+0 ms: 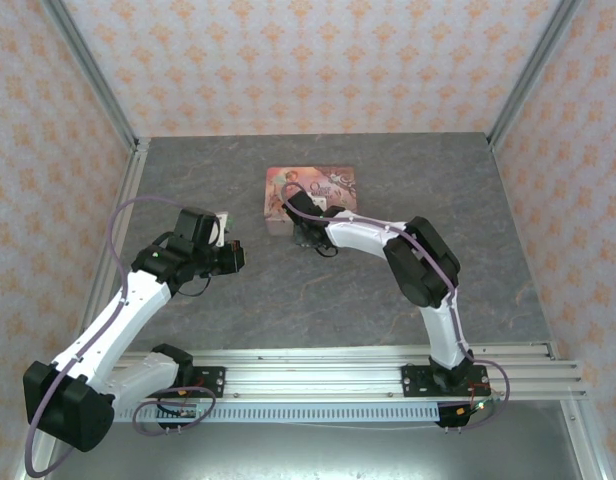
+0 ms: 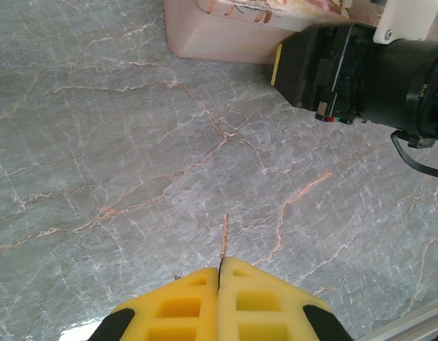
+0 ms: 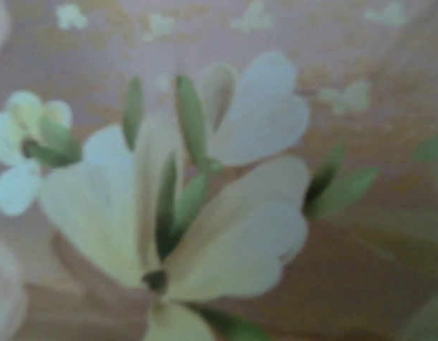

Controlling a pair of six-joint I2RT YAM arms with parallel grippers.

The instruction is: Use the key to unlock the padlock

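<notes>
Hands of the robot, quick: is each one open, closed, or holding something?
Left hand: closed, pinching the key.
Right hand: at the pink box's near edge; cannot tell whether open or closed.

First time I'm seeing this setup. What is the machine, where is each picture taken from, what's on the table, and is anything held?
The machine is two robot arms, a left arm and a right arm, bolted at the near edge of a grey table. The wide picture looks down from above and behind them; the other two come from cameras on their wrists. On the table lies a pink illustrated box. The left tool has yellow fingers shut on a thin key that sticks out ahead. The right tool is at the box's near edge; its camera gives a blurred flower printed on the box, and whether it is open I cannot tell.
</notes>
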